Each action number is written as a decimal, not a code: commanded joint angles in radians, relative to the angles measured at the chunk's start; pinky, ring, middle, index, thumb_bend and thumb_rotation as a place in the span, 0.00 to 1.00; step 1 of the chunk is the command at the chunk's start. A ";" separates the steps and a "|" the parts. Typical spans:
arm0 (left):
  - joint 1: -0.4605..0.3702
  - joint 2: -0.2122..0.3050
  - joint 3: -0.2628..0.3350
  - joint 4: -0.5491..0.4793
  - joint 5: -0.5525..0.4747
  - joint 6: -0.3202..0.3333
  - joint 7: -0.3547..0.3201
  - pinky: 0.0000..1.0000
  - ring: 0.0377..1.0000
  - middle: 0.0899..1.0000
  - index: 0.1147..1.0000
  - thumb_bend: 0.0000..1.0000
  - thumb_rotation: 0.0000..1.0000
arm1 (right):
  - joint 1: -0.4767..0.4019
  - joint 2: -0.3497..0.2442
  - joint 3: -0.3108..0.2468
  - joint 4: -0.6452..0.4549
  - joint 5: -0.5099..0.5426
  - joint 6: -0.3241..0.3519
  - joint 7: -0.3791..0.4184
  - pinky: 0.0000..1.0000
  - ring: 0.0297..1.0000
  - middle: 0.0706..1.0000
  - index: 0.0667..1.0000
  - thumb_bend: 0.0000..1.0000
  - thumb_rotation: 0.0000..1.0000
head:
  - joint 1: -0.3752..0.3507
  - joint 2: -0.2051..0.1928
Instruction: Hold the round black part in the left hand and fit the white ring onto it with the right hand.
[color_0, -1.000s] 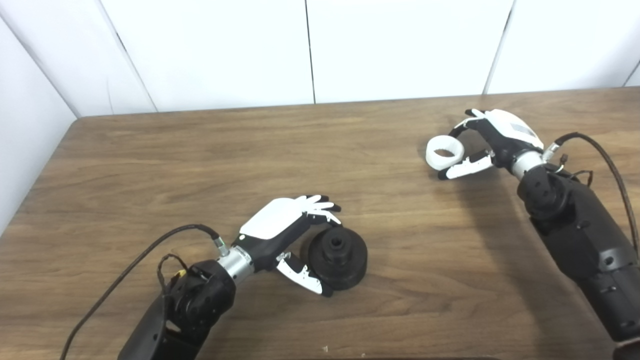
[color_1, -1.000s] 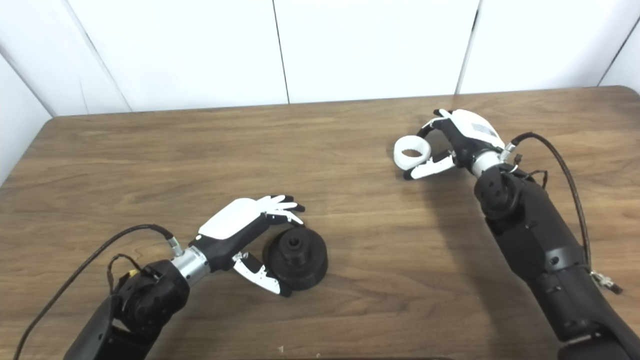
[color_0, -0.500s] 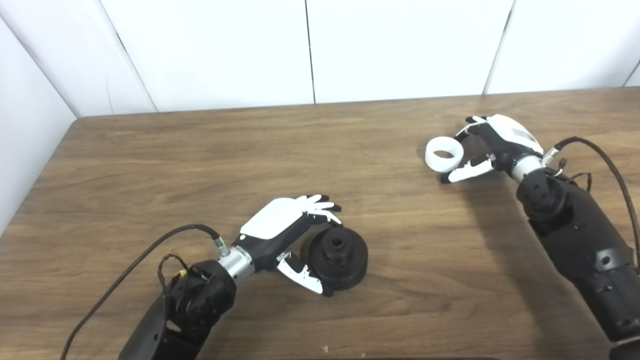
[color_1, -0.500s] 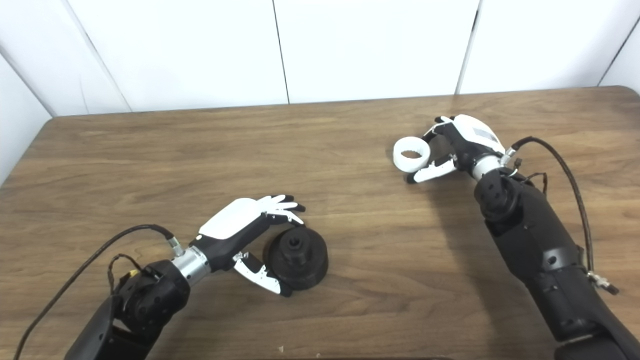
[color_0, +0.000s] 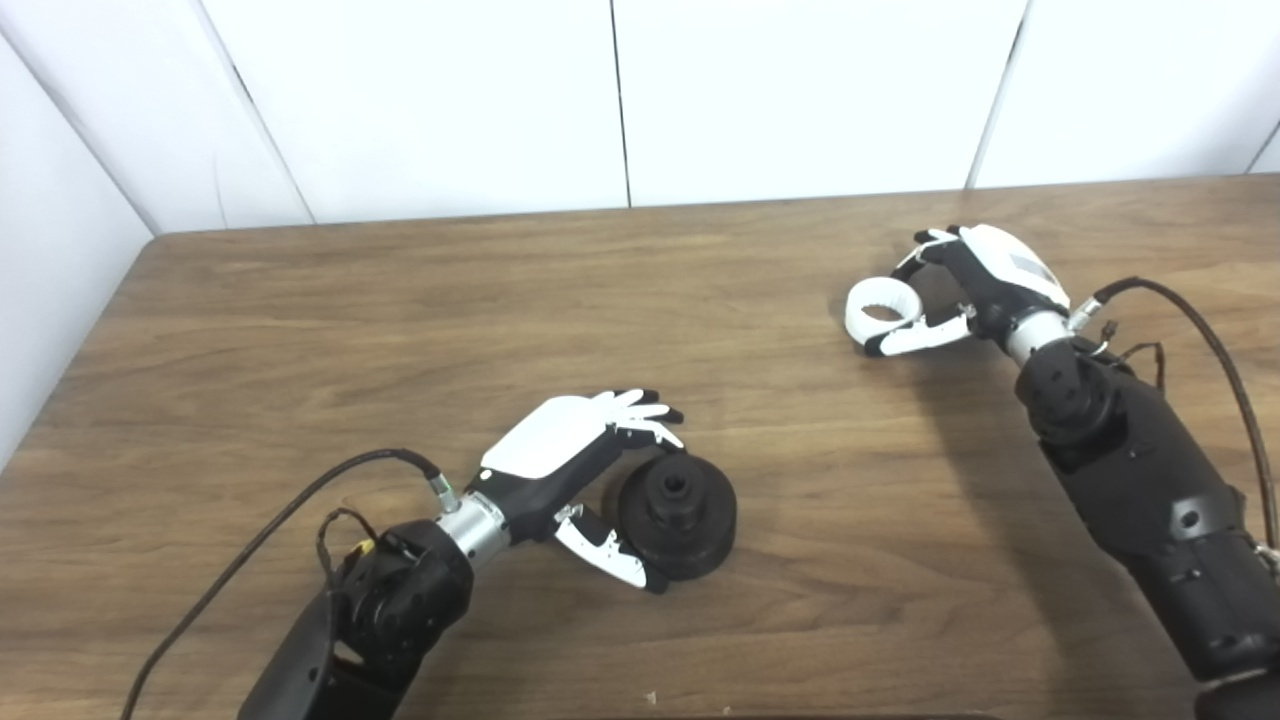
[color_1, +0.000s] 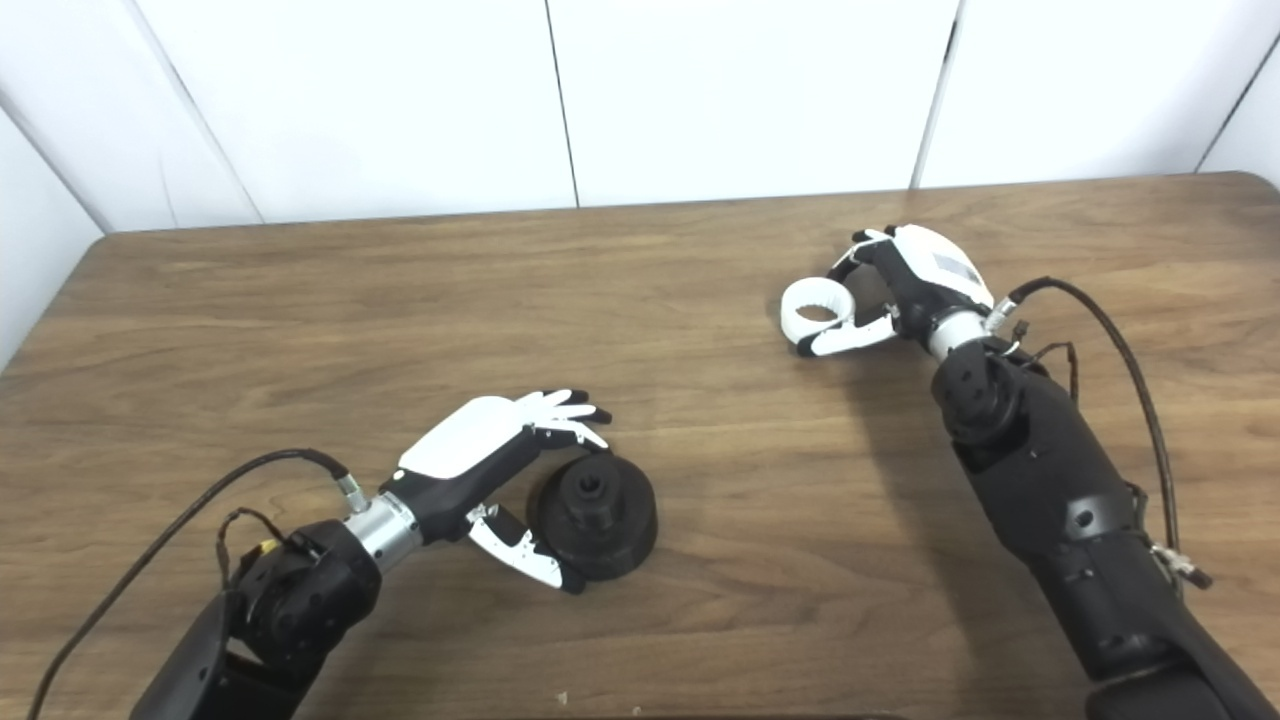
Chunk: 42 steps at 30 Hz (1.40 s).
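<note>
Left eye view is showing the right hand (color_0: 985, 290) at upper right pinching the white ring (color_0: 878, 311) between thumb and fingers, ring looking just off the table (color_0: 300, 320); left hand (color_0: 575, 470) at lower centre is cupping the round black part (color_0: 677, 503), fingers loosely around it, part resting on the wood, hub pointing up; ring is lying well apart, up-right of the part, needing travel down-left.
</note>
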 joint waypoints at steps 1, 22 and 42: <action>-0.028 0.000 0.006 -0.010 0.004 -0.011 0.019 0.97 0.97 0.90 0.55 0.82 0.30 | -0.065 -0.003 -0.016 -0.019 0.005 -0.018 -0.025 1.00 1.00 0.92 0.60 0.88 0.36 | 0.000 0.001; -0.031 -0.006 0.006 -0.012 0.006 0.003 0.012 0.98 0.98 0.90 0.56 0.82 0.30 | -0.061 0.000 -0.017 -0.009 0.020 -0.034 -0.043 1.00 1.00 0.90 0.47 0.57 0.16 | 0.000 0.006; -0.035 -0.009 0.008 0.006 0.012 -0.015 0.032 0.96 0.97 0.89 0.55 0.82 0.30 | -0.052 -0.006 -0.019 -0.009 0.032 -0.058 -0.066 1.00 1.00 0.87 0.45 0.52 0.14 | 0.004 0.004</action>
